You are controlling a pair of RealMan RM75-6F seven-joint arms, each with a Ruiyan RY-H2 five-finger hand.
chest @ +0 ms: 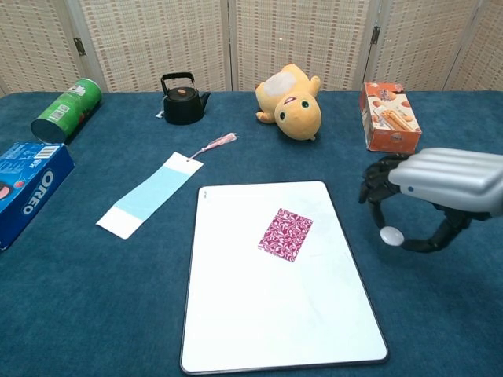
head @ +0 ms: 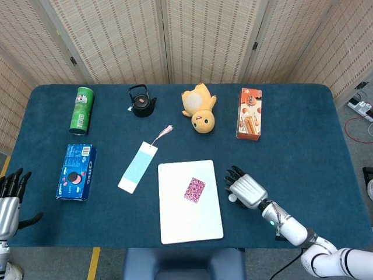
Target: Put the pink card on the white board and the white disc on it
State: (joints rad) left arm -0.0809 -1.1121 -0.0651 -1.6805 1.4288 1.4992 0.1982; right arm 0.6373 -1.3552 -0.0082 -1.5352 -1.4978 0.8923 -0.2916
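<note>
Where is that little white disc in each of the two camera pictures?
Head view: the white disc shows at the right hand, just right of the white board.
Chest view: the white disc shows under the right hand, right of the white board.
Shared landmark: the pink card lying on the board, to the disc's left in both.

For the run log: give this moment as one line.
pink card: on white board | white disc: held by right hand, beside board | left hand: idle
</note>
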